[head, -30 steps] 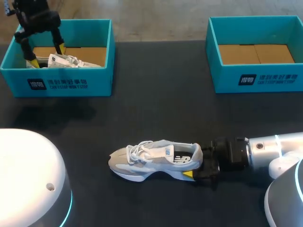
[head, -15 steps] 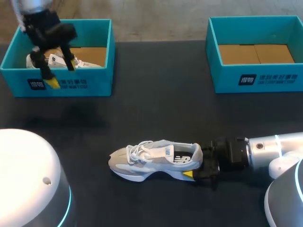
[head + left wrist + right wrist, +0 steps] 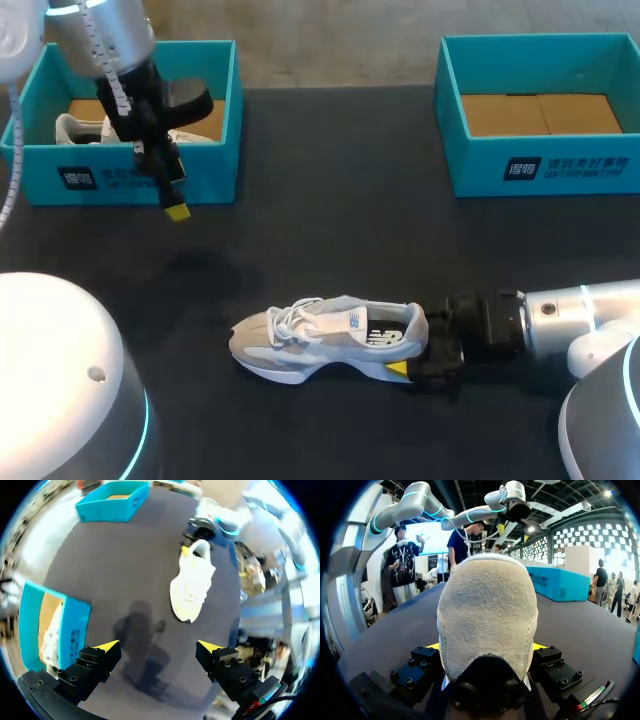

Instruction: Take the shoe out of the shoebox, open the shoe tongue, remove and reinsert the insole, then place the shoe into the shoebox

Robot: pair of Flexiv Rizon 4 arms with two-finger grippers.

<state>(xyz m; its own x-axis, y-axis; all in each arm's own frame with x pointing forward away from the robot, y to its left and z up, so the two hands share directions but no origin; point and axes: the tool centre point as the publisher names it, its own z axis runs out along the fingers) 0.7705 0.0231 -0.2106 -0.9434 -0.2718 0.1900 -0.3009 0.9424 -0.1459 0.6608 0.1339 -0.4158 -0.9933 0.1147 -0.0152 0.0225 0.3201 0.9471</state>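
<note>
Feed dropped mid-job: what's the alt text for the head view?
The right arm has its jaws shut on the heel of a grey-white shoe standing on the dark table. The left arm holds its jaws open and empty in front of the left shoebox, which holds a second shoe; the right shoebox shows only cardboard.
</note>
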